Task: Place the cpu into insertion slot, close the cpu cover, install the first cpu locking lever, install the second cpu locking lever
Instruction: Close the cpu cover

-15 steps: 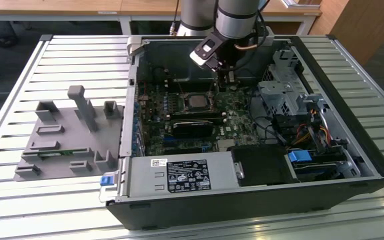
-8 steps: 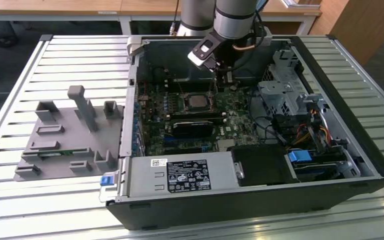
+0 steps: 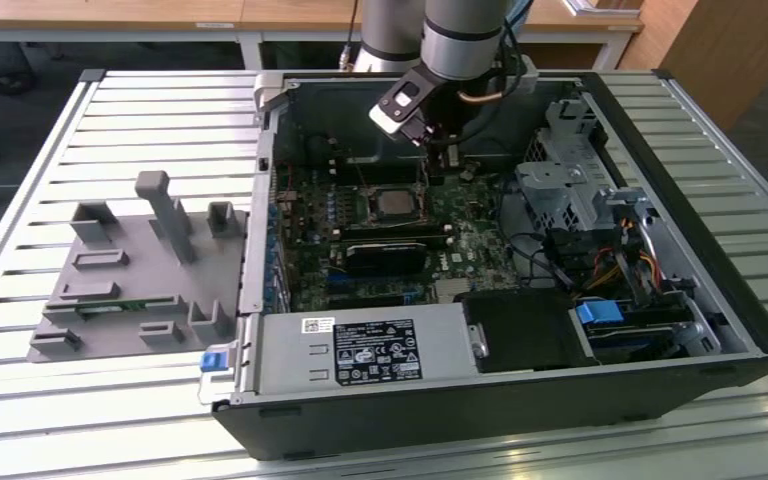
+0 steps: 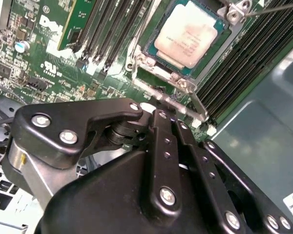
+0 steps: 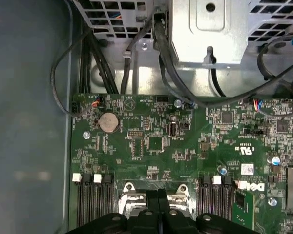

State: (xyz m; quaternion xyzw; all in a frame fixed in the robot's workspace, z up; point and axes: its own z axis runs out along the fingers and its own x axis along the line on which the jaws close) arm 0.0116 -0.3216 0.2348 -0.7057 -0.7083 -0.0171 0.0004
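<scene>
Cover step, by the look: cpu (image 4: 185, 36) sits mid-board beside its raised cover (image 4: 142, 62), hand (image 4: 170, 119) pinched together at that cover (image 4: 199, 108), which needs swinging down over the cpu.

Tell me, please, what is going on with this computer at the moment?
A robot arm reaches into an open computer case. The cpu is already seated on the motherboard, with the cpu cover still standing up beside it. The end effector, fingers closed together, is right at the raised metal cover beside the socket.
</scene>
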